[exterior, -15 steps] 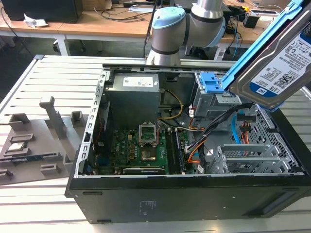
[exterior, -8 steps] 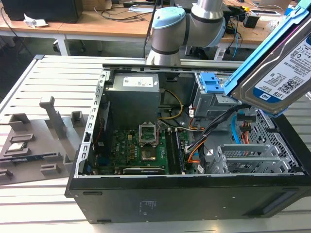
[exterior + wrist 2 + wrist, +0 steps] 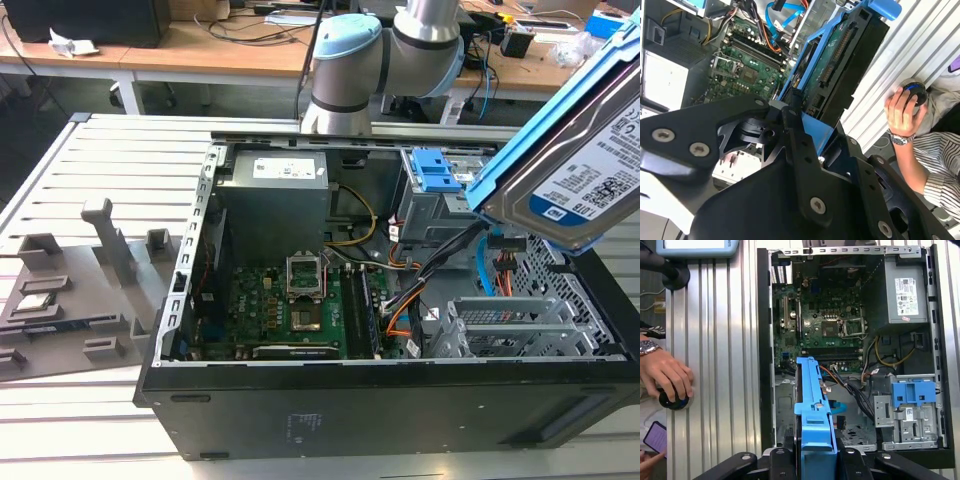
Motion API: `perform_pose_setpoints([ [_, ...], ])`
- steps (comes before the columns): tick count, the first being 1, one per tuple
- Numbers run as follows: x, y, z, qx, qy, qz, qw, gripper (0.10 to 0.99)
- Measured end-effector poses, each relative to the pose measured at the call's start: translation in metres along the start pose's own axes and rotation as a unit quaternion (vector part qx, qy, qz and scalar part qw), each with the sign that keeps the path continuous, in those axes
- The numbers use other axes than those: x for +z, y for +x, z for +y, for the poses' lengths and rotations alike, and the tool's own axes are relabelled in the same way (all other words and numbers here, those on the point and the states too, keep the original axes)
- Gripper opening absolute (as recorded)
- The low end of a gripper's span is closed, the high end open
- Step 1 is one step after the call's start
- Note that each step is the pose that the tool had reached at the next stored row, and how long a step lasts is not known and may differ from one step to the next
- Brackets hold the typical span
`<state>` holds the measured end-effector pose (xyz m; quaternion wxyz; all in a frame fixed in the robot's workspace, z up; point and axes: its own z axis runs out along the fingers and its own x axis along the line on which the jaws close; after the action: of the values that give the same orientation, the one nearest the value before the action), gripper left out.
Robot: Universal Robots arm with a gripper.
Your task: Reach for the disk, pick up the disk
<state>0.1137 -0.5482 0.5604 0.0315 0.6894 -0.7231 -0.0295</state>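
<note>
The disk [image 3: 585,170], a silver-grey drive with a white-and-blue label in a bright blue bracket, hangs tilted in the air above the open computer case at the exterior view's right. In both wrist views my gripper [image 3: 815,457] is shut on the disk [image 3: 813,400], its black fingers [image 3: 781,460] pressing the blue bracket from both sides. The second wrist view shows the disk [image 3: 840,65] from its dark underside, standing edge-on out of my gripper [image 3: 805,125], well clear of the case below.
The open black case [image 3: 300,415] holds a green motherboard [image 3: 290,310], a grey power supply [image 3: 275,190] and a drive cage with blue latches [image 3: 912,392]. A person's hand [image 3: 665,375] rests on a black knob on the slatted table. Grey holders [image 3: 70,290] lie at the exterior view's left.
</note>
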Motion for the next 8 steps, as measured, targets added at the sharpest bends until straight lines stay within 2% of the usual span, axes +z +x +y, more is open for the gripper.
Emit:
perform_pose_setpoints([
  [8, 0.0000, 0.0146, -0.0007, 0.000, 0.0000, 0.0001, 1.0000, 0.369],
])
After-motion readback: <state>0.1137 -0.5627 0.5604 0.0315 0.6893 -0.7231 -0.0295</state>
